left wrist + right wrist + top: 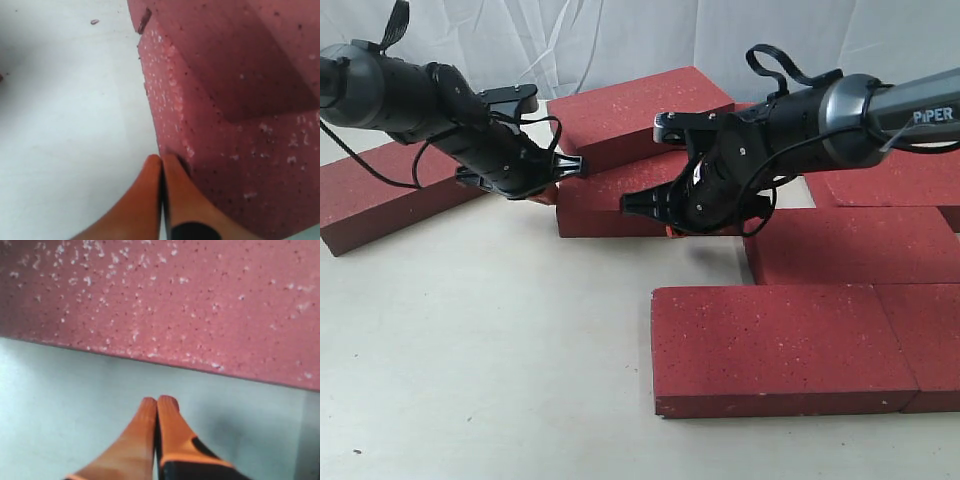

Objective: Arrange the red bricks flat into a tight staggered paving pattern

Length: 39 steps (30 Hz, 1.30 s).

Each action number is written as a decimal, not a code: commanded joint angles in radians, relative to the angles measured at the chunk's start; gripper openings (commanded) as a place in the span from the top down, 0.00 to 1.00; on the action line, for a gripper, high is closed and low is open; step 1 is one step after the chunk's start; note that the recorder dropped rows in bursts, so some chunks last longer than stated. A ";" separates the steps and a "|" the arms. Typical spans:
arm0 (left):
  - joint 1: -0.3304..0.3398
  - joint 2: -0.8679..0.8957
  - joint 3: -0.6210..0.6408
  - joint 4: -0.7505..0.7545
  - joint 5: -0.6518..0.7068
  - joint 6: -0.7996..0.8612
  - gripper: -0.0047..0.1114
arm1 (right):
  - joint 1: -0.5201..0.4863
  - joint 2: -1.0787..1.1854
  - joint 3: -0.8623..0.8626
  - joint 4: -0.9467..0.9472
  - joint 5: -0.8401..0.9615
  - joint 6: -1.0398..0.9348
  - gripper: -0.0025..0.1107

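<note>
Brick (225,100) corner beside closed L fingers (147,192)

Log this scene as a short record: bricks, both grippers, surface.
surface: pale table
front row: front bricks lie flat, end to end
stack: top brick sits tilted on lower brick
left gripper: jaws shut, empty, at a brick's corner
right gripper: jaws shut, empty, above the table beside a brick's edge
pattern: not yet tight
</note>
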<state>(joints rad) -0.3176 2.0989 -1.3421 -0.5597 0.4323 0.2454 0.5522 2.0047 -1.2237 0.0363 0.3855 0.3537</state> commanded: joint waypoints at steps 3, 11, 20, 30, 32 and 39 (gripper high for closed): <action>-0.013 0.043 -0.006 -0.060 0.025 -0.003 0.96 | -0.006 -0.087 0.003 -0.005 0.082 0.014 0.98; -0.053 0.063 -0.007 -0.078 -0.020 0.000 0.96 | -0.006 -0.114 0.003 -0.008 0.076 0.016 0.98; -0.076 0.063 -0.024 -0.108 -0.041 0.000 0.96 | -0.095 -0.116 0.003 -0.002 0.085 0.080 0.98; -0.104 0.065 -0.024 -0.121 -0.091 0.000 0.96 | -0.244 -0.131 0.003 -0.004 0.126 0.080 0.98; -0.114 0.069 -0.029 -0.121 -0.097 0.000 0.96 | -0.261 -0.131 0.003 -0.005 0.130 0.080 0.98; -0.147 0.114 -0.105 -0.131 -0.050 0.000 0.96 | -0.272 -0.131 0.003 -0.028 0.133 0.080 0.98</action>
<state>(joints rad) -0.4450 2.1968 -1.4172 -0.6704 0.3634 0.2448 0.2852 1.8833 -1.2237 0.0206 0.5165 0.4336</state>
